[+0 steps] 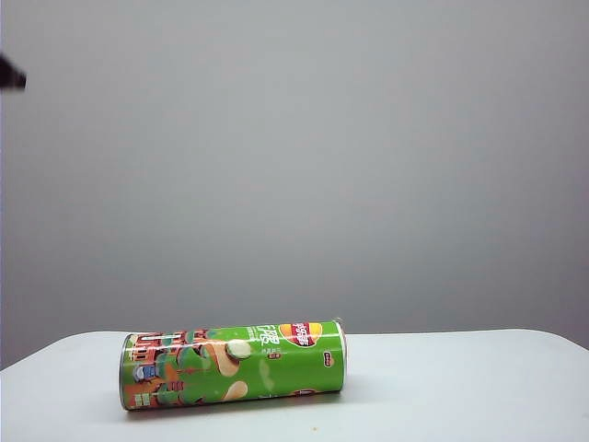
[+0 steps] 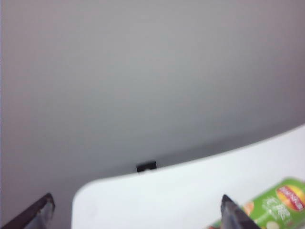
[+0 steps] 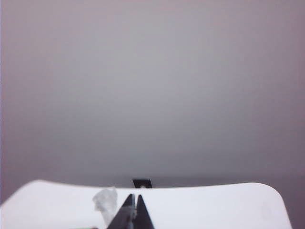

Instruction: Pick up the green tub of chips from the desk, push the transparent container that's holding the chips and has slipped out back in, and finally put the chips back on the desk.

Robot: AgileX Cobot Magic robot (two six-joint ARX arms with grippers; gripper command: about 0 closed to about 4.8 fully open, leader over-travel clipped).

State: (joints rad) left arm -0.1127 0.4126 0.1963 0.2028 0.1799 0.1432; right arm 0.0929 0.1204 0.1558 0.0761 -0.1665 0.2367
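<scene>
One object only is seen on the desk (image 1: 460, 378): the green tub of chips (image 1: 235, 364), laid on its side at the lower centre-left of the exterior view, with no transparent container visibly protruding. Judged from this, the tub appears already set down, so only a clean retreat remains to be made.

The left gripper (image 2: 138, 212) is held wide open and empty at the bottom of the left wrist view, the tub just beside one finger; contact with it should be avoided. The right gripper (image 3: 133, 207) is closed with nothing between its jaws, low in the right wrist view. A pale translucent scrap (image 3: 106, 200) is seen near its fingers. Nothing else is seen in the way.
</scene>
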